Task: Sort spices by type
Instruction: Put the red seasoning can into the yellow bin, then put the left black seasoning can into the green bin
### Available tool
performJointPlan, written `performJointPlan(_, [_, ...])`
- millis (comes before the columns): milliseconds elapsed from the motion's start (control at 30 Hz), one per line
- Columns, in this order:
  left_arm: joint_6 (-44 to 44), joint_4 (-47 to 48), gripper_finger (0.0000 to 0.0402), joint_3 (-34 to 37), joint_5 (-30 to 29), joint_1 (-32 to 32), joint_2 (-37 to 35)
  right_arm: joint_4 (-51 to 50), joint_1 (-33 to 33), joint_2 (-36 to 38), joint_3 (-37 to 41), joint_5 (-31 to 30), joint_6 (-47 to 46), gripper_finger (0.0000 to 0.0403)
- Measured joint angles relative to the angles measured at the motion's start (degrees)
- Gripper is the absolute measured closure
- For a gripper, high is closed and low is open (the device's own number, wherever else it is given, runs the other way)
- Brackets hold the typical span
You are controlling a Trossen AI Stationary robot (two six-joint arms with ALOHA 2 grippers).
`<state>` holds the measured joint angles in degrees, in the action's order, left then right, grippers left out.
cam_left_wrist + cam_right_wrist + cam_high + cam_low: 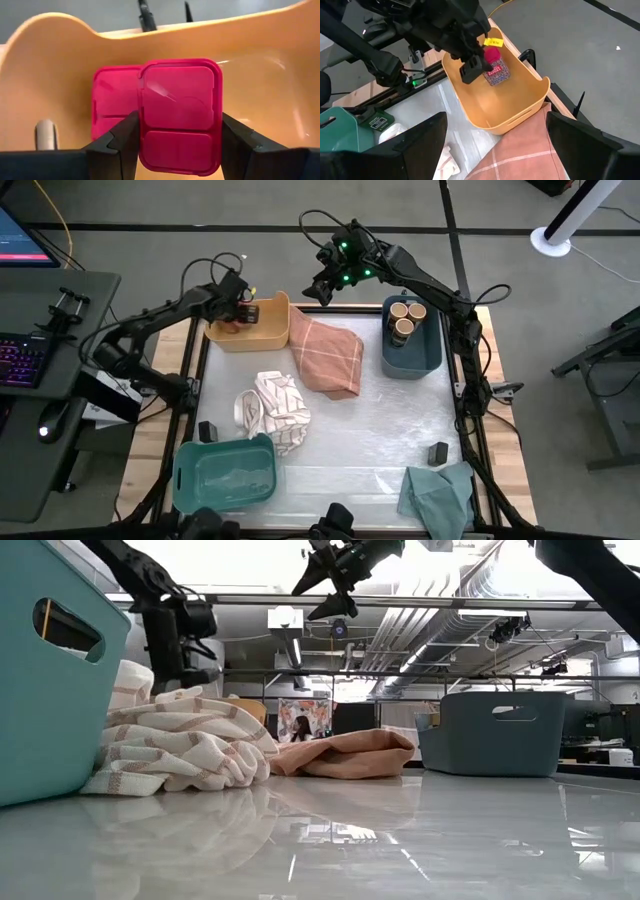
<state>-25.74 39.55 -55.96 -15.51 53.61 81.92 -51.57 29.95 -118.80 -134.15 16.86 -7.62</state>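
My left gripper (240, 308) reaches into the yellow bin (262, 338) at the far left and is shut on a boxy red-topped spice container (179, 120), which also shows in the right wrist view (495, 70). A second red-topped container (112, 100) lies in the bin beside it. My right gripper (325, 288) is open and empty, high above the orange cloth (330, 355). Three round tan-topped jars (405, 318) stand in the blue bin (415, 358). One small black block (207, 430) lies on the table at the left, another (438, 452) at the right. My left gripper pinches the red-topped container between its two fingers, one on each of two opposite sides (142, 142) at the lid. The fingers come from above, slanting down into the bin. The container's red top faces the wrist camera. Whether its base touches the bin's floor I cannot tell.
A teal bin (225, 475) stands at the near left. A striped cloth (272, 410) lies crumpled left of centre. A green cloth (440, 492) lies at the near right corner. Bare table lies in the middle and at the near right.
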Motion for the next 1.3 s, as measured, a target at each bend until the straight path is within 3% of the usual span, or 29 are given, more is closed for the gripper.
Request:
performJointPlan(200, [2.33, -0.28, 0.0219, 0.0, -2.85, 0.06, 0.42, 0.0, 0.0, 0.0, 0.0, -0.02, 0.07, 0.0066])
performJointPlan(400, [5.77, -0.65, 0.0131, 0.0, -2.91, 0.85, 0.42, 0.0, 0.0, 0.0, 0.0, 0.0, 0.13, 0.0066])
performJointPlan(500, [5.45, -0.69, 0.0108, 0.0, -3.0, 1.83, 0.4, 0.0, 0.0, 0.0, 0.0, -0.02, 0.11, 0.0066])
performJointPlan(667, [5.43, 0.07, 0.0101, -0.57, -2.55, 3.14, 0.4, 0.0, 0.0, 0.0, 0.0, -0.02, 0.0, 0.0066])
performJointPlan(933, [6.38, 1.85, 0.0099, -8.86, 0.47, 2.68, 0.3, -0.03, 0.0, 0.0, 0.0, -0.02, 0.0, 0.0066])
performJointPlan(1000, [7.06, 4.0, 0.0099, -11.57, 3.32, 2.29, -0.36, -0.03, 0.0, 0.0, 0.0, -0.02, 0.0, 0.0066])
performJointPlan(1167, [12.17, 9.4, 0.0101, -12.93, 19.13, -3.99, -7.79, -0.27, 0.0, 0.0, 0.0, 0.0, 0.74, 0.0066])
performJointPlan(1300, [5.26, 11.89, 0.0102, -7.33, 19.46, -15.69, -18.5, -1.87, 0.0, 0.0, 0.0, 0.0, 2.91, 0.0066])
